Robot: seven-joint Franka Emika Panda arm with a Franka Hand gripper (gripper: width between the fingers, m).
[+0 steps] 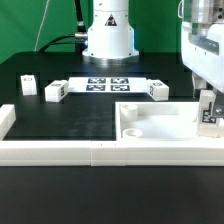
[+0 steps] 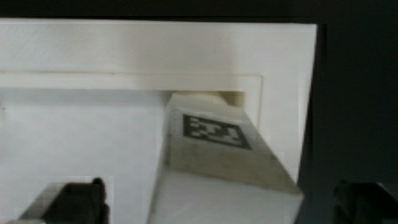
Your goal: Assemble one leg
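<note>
White plastic dominates the scene: on the black counter (image 1: 70, 115) a large flat slab (image 1: 165, 125) with recessed corners lies toward the exterior view's right, pushed up against the low white rim (image 1: 50, 152) that borders the near edge. The gripper (image 1: 207, 112) hangs over the slab's near right corner, and between its fingers (image 1: 203, 100) stands the leg (image 1: 208, 116), a small white block with a black-and-white tag facing the camera, upright and set down into that corner recess.

From the wrist view the same leg (image 2: 217, 140) shows as a tapering white block with its tag near the top, tucked into the recessed corner (image 2: 210, 98) of the slab (image 2: 107, 60); the two dark fingertips (image 2: 75, 200) stand apart on either side of it (whether the pads actually press on the block cannot be told from either picture).

Farther back, three more tagged blocks lie loose on the counter: one (image 1: 27, 85) at the exterior view's far left, a second (image 1: 55, 91) just beside the marker board (image 1: 107, 84), and a third (image 1: 158, 89) at the board's other end. All of them sit well apart from the gripper. Behind the marker board rises the robot's white base (image 1: 108, 35), against a green backdrop (image 1: 35, 25).
</note>
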